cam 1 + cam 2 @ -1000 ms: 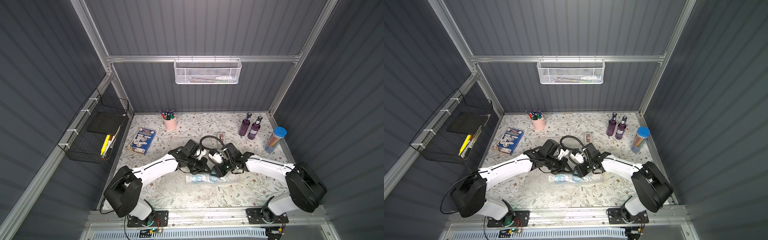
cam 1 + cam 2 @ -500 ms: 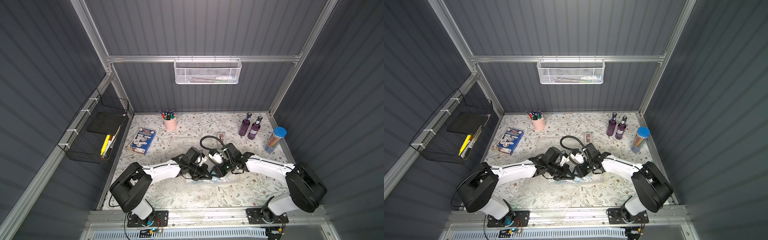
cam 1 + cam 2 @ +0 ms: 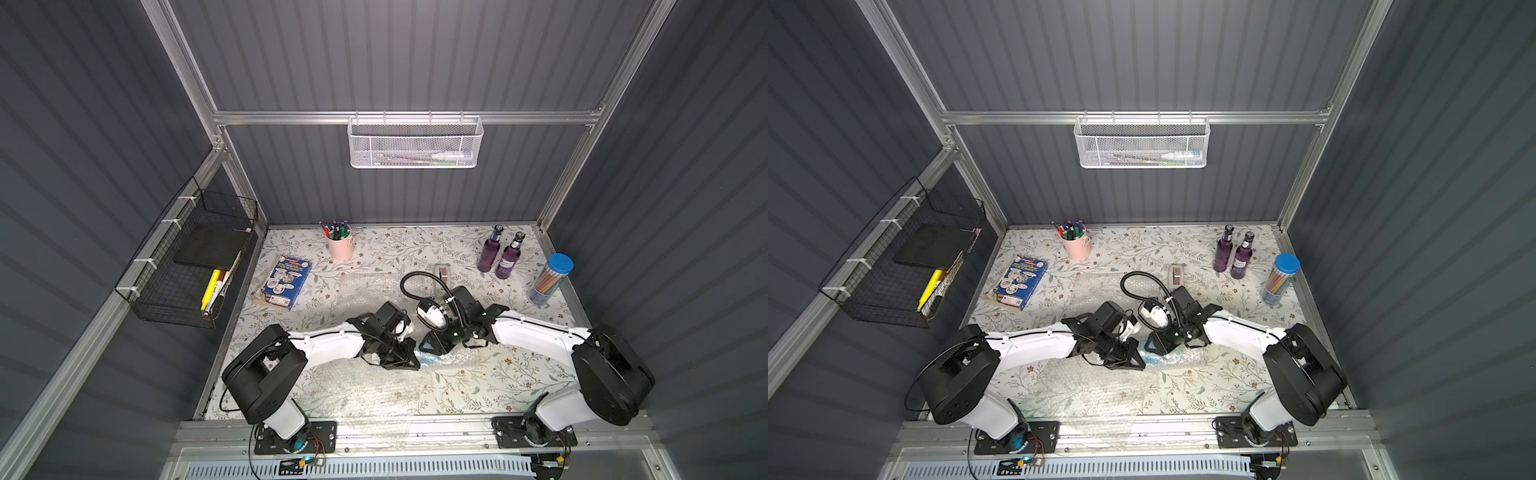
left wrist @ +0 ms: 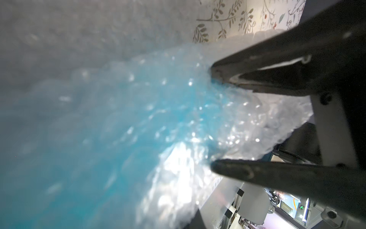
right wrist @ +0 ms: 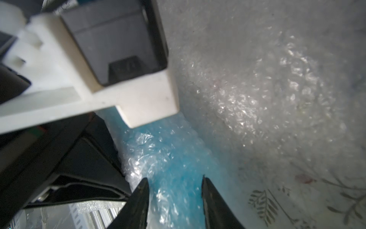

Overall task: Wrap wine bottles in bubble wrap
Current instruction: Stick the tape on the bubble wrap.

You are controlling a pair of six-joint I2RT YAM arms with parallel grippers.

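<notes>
A blue wine bottle [image 5: 174, 158], rolled in bubble wrap [image 4: 247, 119], lies mid-table between both grippers [image 3: 434, 360]. My right gripper [image 5: 175, 196] is part open over it, one finger on each side of the wrapped body; both top views show this gripper [image 3: 426, 349] [image 3: 1152, 347] at the bottle's rear side. My left gripper [image 3: 415, 365] [image 3: 1141, 365] is shut and sits low at the bottle's left end; I cannot see whether it pinches wrap. Two purple wine bottles [image 3: 489, 251] [image 3: 510, 259] stand at the back right. A flat bubble wrap sheet [image 3: 365, 395] lies in front.
Another bubble wrap sheet [image 3: 365, 291] lies behind the arms. A grey tape dispenser [image 3: 442, 274], a pink marker cup [image 3: 340, 245], a blue book [image 3: 284, 282] and a pencil tube [image 3: 548, 278] stand around the back. A wire basket [image 3: 195, 266] hangs on the left wall.
My left arm has swung toward the table's front, bringing its shut gripper from behind the bottle down to the bottle's left end. The right arm has not moved.
</notes>
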